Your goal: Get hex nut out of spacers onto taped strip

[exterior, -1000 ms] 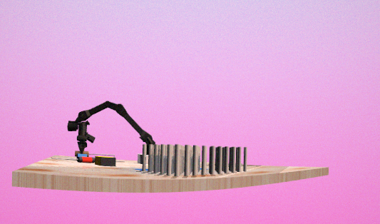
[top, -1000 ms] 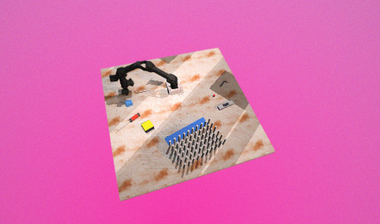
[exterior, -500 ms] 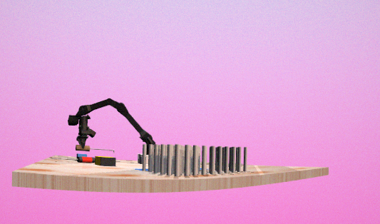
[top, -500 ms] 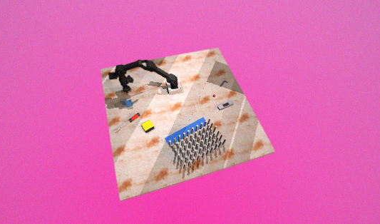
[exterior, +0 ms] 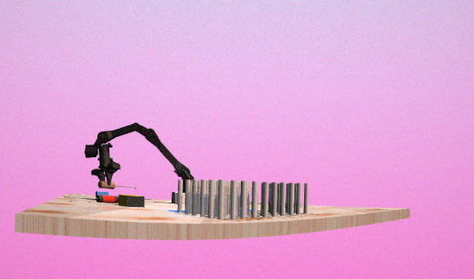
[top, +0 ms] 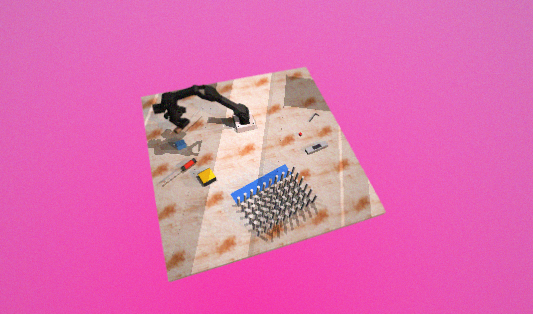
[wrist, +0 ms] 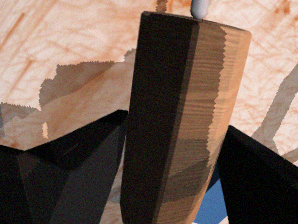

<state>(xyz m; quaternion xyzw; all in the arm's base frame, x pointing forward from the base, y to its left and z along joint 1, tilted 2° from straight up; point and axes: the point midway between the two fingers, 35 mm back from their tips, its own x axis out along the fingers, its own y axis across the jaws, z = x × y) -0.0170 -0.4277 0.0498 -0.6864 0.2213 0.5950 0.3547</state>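
My gripper is shut on the wooden handle of a tool, one finger on each side. The handle is above the table at the far left. A thin metal shaft runs out from its end, with a small bent tip in the exterior view. The standing spacers are upright in rows, well away from the gripper. The blue taped strip lies along their arm-facing side. I cannot make out the nut. A red-handled tool lies on the table.
A blue block is close to my gripper, below it. A yellow and black block stands between the red-handled tool and the spacers. A grey bar, a small red thing and a bent key lie right.
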